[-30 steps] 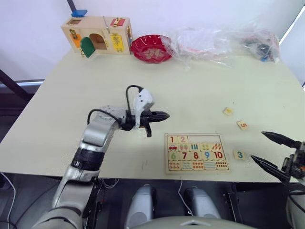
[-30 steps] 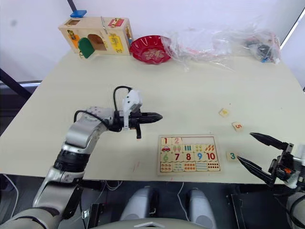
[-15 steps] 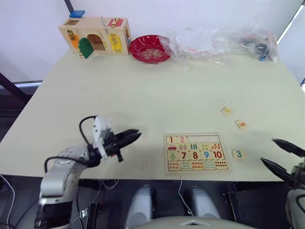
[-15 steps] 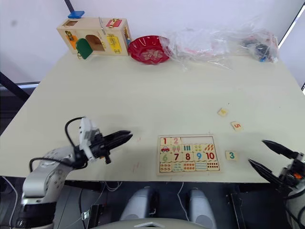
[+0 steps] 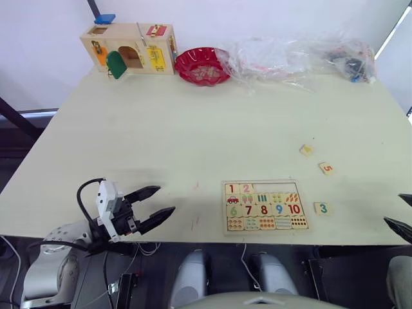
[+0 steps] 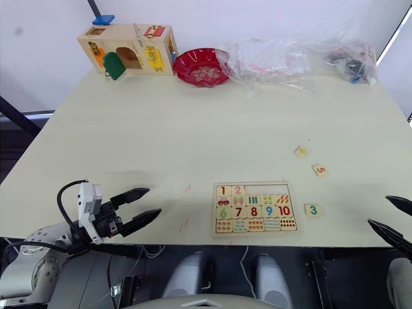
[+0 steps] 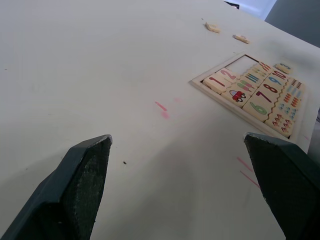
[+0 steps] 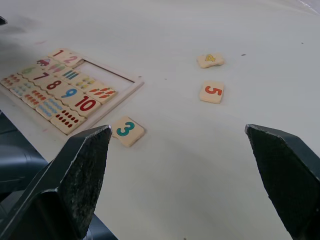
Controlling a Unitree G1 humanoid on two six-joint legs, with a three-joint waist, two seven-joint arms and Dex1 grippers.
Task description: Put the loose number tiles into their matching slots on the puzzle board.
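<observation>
The left gripper hangs low over the near left edge of the table, its two black fingers spread wide and holding nothing; the right gripper shows at the near right corner with its fingers likewise wide apart and empty, partly cut off by the frame edge; between them, near the front edge, lies the puzzle board, whose top row reads 1 and 2 in red at its left end, with an open bare recess taking up the rest of that row; below come picture pieces, then the large numbers 6, 7, 8, 9 and 10, then dotted counting pieces; just beside the board's right end lies a loose tile with a green 3, apart from the frame; farther back sits a tile with a red 5, and beyond it a tile with a yellow mark, likely a 4 but too tilted to read surely; the table is pale cream with faint pink marks left of the board; along its far edge stand a wooden latch box, a red bowl and crumpled clear plastic bags, against a white wall.
</observation>
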